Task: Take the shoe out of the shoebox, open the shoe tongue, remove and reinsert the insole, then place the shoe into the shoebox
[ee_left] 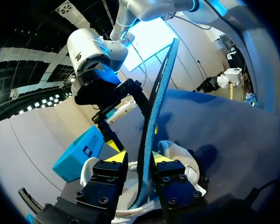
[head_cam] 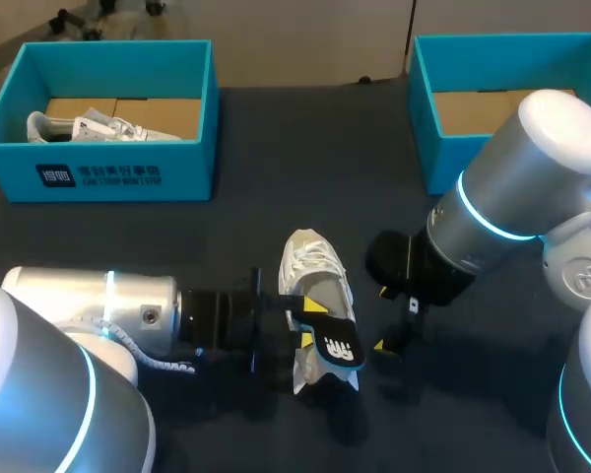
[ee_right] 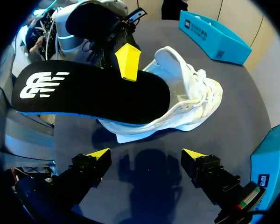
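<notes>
Lower middle of the head view: left gripper (head_cam: pixel 312 323), clamped from two sides on the black insole (head_cam: pixel 337 347), which was already out of the white shoe (head_cam: pixel 313 268). Held just over the heel opening, probably so that reinsertion would need only a short tilt back inside. Appeared edge-on between the same fingers in the left wrist view (ee_left: pixel 156 107).

Centre: shoe resting on the dark table (head_cam: pixel 177 246), toe toward the upper edge. Lay well apart from both boxes, presumably to give both arms room.

Right of the shoe: right gripper (head_cam: pixel 384 318), spread wide and holding nothing. Stationed just beside the shoe without touching it, likely ready to steady it.

Upper left: left shoebox (head_cam: pixel 98 175), with a second shoe (head_cam: pixel 84 126) inside. Upper right: right shoebox (head_cam: pixel 426 118). Could not be told which box was meant for this shoe.
</notes>
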`<action>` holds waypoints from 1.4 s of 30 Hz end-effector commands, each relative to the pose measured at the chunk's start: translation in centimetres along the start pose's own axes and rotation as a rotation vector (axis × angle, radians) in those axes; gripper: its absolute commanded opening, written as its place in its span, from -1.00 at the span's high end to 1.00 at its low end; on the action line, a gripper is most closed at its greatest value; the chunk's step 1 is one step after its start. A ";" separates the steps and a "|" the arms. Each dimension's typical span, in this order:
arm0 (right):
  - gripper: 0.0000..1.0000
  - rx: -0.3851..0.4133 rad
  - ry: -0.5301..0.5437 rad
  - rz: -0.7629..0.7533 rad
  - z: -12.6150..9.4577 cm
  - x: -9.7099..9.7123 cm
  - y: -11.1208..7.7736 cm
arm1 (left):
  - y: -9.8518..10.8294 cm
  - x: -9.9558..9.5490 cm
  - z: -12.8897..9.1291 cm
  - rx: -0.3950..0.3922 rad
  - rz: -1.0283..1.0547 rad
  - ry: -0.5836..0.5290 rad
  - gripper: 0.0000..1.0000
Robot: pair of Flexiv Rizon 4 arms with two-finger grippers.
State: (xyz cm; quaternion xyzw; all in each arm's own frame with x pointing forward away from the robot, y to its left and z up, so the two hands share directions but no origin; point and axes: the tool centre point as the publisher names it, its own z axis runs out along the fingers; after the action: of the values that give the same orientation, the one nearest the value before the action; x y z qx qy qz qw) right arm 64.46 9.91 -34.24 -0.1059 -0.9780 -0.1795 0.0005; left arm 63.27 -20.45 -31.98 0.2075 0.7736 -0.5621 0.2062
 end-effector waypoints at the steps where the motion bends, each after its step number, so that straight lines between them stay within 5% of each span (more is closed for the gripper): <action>1: -1.00 0.001 -0.004 0.001 0.3 0.1 0.1 | -0.8 -0.2 0.3 -0.027 0.001 0.027 0.39; 14: -1.00 0.001 -0.004 0.001 0.3 0.1 0.1 | -1.0 0.1 1.2 -0.053 -0.002 0.052 0.44; 16: -1.00 0.001 -0.004 0.001 0.3 0.1 0.1 | -1.1 0.2 1.2 -0.050 -0.001 0.056 0.55; 19: -1.00 0.001 -0.004 0.001 0.3 0.1 0.1 | -1.0 0.3 1.3 -0.050 0.001 0.061 1.00; 42: -1.00 0.001 -0.004 0.001 0.3 0.1 0.1 | 1.8 0.3 1.3 0.005 0.088 0.020 1.00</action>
State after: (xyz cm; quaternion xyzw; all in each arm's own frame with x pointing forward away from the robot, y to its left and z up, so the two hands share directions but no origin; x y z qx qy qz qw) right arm 64.46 9.91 -34.24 -0.1059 -0.9780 -0.1795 0.0005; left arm 64.16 -21.07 -33.64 0.2488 0.7657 -0.5513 0.2187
